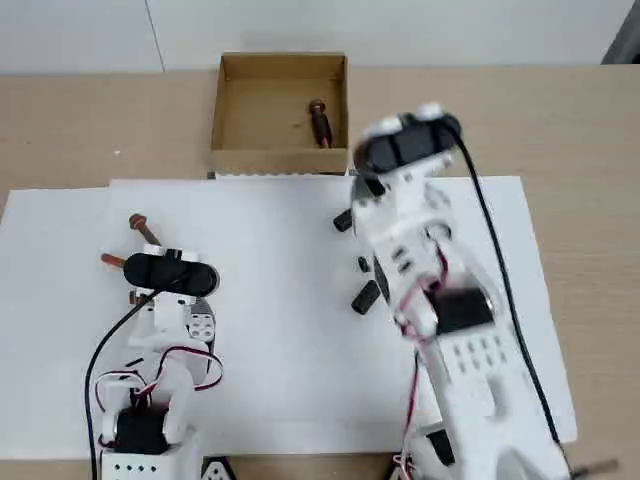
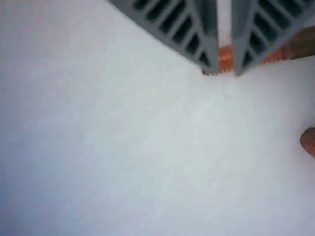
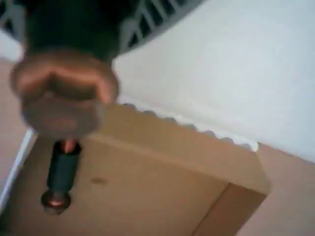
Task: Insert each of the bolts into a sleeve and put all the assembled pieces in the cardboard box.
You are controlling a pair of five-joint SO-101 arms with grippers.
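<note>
The left claw [image 2: 224, 67] is closing its grey fingers [image 2: 206, 51] on the orange threaded shank of the gripped bolt [image 2: 225, 57], pinching it low against the white sheet [image 2: 123, 147]. In the high view this claw is sitting at about 9 to 10 o'clock on the sheet, with one end of the gripped bolt sticking out at its 9 o'clock side. A second bolt [image 1: 140, 222] is lying loose on the sheet at the claw's 11 o'clock, near but not touching.

The right claw [image 3: 74, 24] is clamping the held piece [image 3: 64, 91], a dark sleeve with a bolt head showing at its end. It is hanging over the near wall of the cardboard box [image 1: 228, 110], toward the box's 4 o'clock corner. The boxed piece [image 1: 319, 122], another bolt in a sleeve, is lying on the box floor toward its 3 o'clock wall.

The box is standing on the wooden surface [image 1: 80, 120] at the sheet's 12 o'clock edge. Loose sleeves [image 1: 366, 297] are lying on the sheet beside the right arm, just past centre toward 3 o'clock.
</note>
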